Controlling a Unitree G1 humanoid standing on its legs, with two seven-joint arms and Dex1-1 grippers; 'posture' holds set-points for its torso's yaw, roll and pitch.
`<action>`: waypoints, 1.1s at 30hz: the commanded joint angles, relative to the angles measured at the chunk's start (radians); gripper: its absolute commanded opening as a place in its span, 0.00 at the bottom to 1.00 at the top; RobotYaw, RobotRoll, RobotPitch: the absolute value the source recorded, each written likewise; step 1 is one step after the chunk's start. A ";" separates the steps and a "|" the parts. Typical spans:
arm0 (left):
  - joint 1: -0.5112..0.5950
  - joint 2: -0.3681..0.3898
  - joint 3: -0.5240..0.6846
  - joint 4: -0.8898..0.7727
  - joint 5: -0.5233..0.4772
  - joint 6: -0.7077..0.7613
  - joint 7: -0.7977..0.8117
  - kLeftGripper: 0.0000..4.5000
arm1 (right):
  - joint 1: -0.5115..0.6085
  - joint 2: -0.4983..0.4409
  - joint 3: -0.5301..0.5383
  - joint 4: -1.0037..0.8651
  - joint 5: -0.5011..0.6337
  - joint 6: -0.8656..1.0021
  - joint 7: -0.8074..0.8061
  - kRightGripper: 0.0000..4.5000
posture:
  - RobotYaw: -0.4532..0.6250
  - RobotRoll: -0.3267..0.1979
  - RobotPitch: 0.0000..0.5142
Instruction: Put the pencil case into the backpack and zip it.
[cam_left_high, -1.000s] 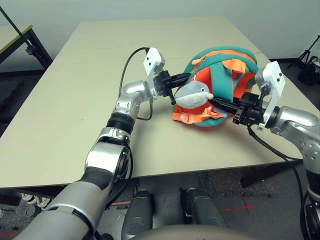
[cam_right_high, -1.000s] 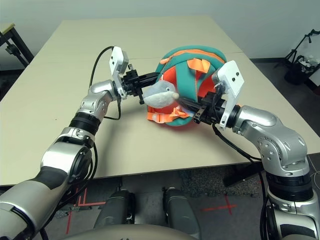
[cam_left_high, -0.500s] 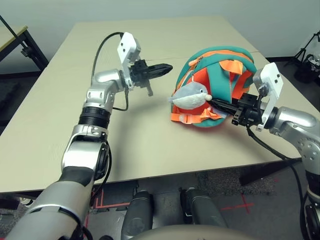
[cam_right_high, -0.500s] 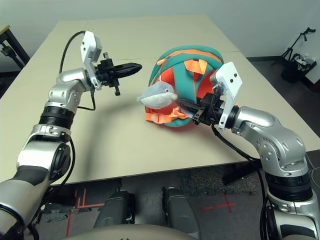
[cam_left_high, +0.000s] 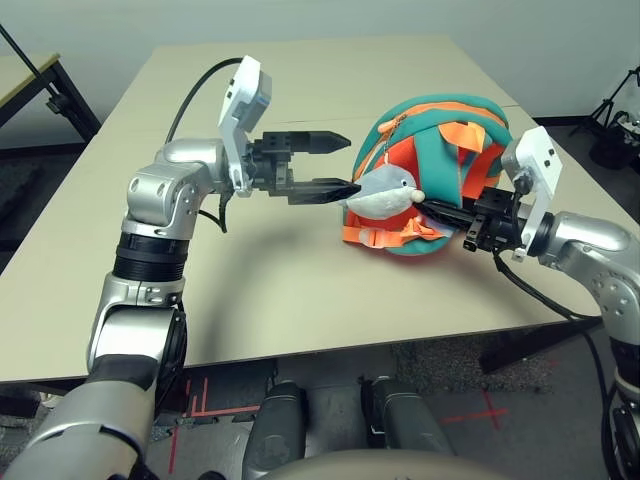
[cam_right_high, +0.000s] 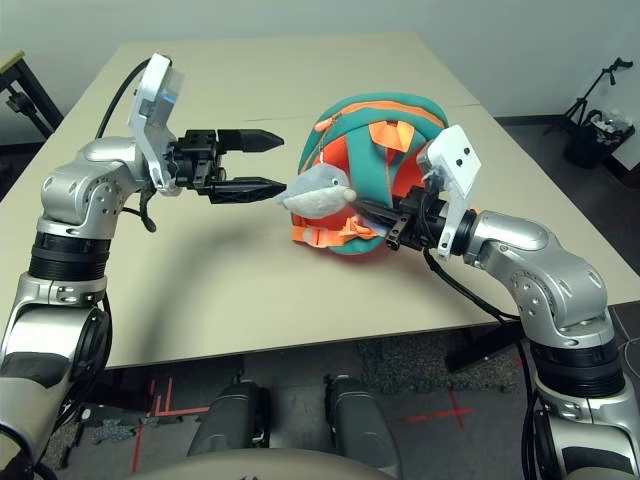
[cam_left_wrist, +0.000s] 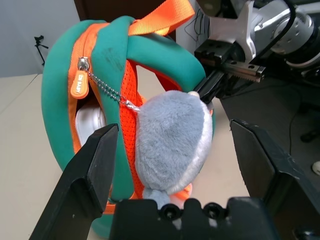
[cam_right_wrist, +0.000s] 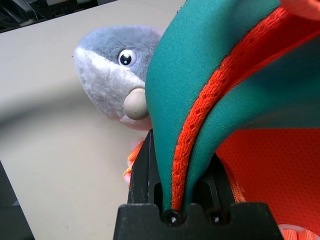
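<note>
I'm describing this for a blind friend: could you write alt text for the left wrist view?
An orange and teal backpack stands on a beige table, a grey plush toy hanging from its zipper pull by a small chain. The left tool faces it with both black fingers spread wide on either side of the toy. Behind, the right tool grips a teal strap.

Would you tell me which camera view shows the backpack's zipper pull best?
The left wrist view: the orange zipper pull faces it, large, on the backpack. In both eye views the pull is a tiny tab; the right wrist view doesn't show it.
</note>
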 joint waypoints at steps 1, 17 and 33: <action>-0.010 -0.032 -0.045 0.065 0.048 -0.063 0.009 1.00 | 0.006 -0.005 0.016 0.002 -0.003 -0.001 0.013 0.04 | 0.45 0.62 0.08; -0.025 -0.140 -0.064 0.184 0.076 -0.163 0.012 0.71 | 0.020 -0.003 0.005 -0.015 -0.007 0.002 0.001 0.04 | 0.43 0.62 0.08; -0.039 -0.046 0.011 0.150 0.003 -0.059 -0.011 0.01 | 0.003 0.014 0.019 0.008 -0.016 -0.010 0.006 0.04 | 0.46 0.62 0.10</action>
